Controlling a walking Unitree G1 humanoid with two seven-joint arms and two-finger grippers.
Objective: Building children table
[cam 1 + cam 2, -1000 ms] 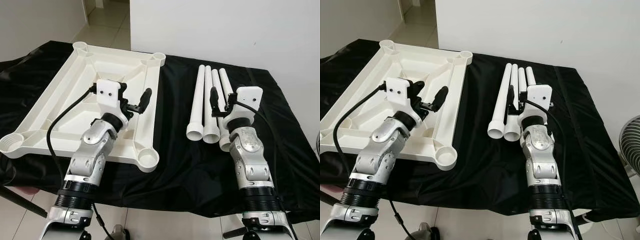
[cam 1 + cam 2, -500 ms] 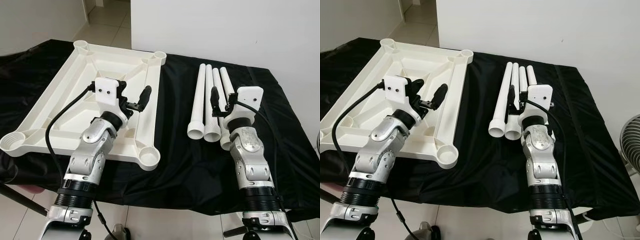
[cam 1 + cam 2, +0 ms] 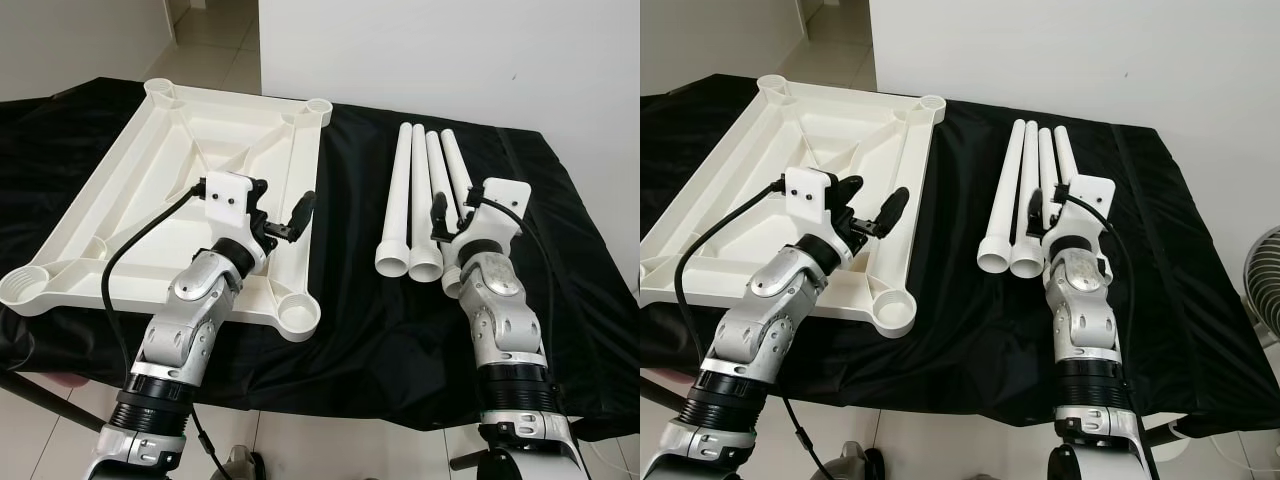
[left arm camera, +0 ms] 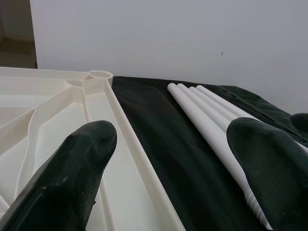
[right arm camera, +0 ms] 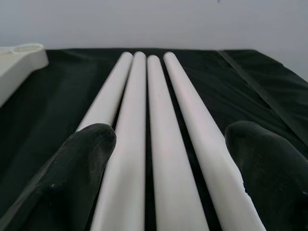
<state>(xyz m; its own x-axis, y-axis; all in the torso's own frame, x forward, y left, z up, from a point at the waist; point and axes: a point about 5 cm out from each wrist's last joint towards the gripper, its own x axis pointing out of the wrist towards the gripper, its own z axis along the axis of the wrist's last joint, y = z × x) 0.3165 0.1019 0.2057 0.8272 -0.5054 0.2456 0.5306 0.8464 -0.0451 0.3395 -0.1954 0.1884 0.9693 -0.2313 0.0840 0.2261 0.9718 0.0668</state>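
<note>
Table parts on black cloth [image 3: 350, 320]

I see the tabletop [image 3: 130, 215] upturned; left gripper [image 3: 283, 213] spread above it; four legs [image 3: 425, 200] beside it; right gripper [image 5: 168, 159] spread over them.

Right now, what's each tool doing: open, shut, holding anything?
Left tool: open, empty, above the tabletop's right edge.
Right tool: open, empty, over the four legs.

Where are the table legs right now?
The four white table legs lie side by side on the black cloth, right of the upturned tabletop, under the right tool.
</note>
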